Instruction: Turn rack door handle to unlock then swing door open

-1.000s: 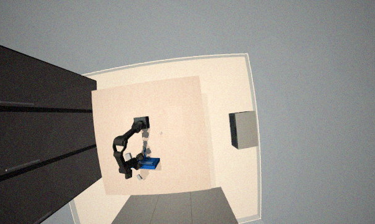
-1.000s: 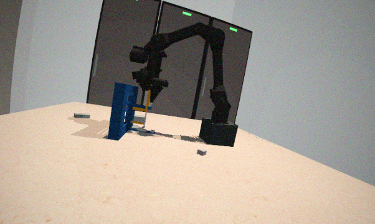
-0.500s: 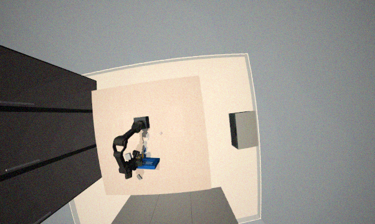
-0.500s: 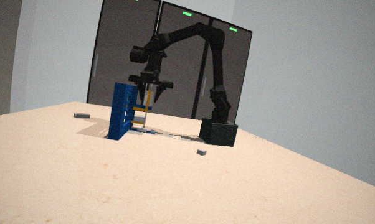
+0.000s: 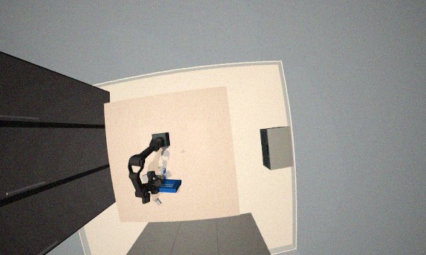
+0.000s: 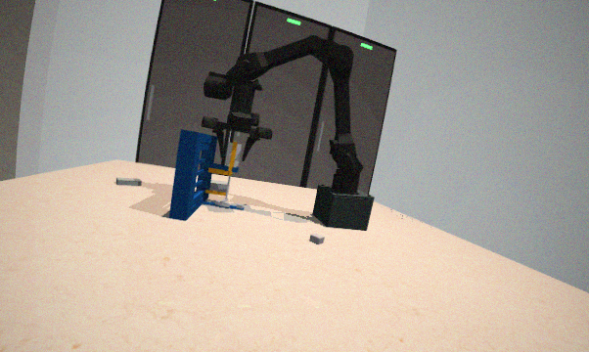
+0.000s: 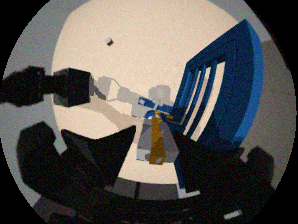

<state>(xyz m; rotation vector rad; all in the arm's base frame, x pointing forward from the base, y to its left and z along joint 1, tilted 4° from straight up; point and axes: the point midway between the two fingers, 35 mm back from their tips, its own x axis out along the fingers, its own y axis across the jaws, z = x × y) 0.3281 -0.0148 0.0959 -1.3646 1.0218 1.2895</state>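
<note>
The blue rack [image 5: 170,188] [image 6: 183,176] [image 7: 254,75] stands upright with slots through it. Orange bars reach out from its side. A grey upright handle with an orange strip [image 6: 234,153] [image 7: 157,142] stands beside the rack. My gripper [image 6: 234,160] [image 7: 154,131] points down over the handle from above. Its fingers are apart, one on each side of the handle's upper part, with a gap at the left finger in the wrist view. The right finger is close to the handle; contact cannot be told. The door's edges and exact angle are hard to make out.
A small grey block [image 5: 158,201] [image 6: 128,182] lies beyond the rack. A smaller one [image 5: 182,151] [image 6: 317,239] [image 7: 109,41] lies near the arm's dark base [image 5: 160,139] [image 6: 343,209] [image 7: 72,87]. A pale block [image 5: 145,177] lies beside the arm.
</note>
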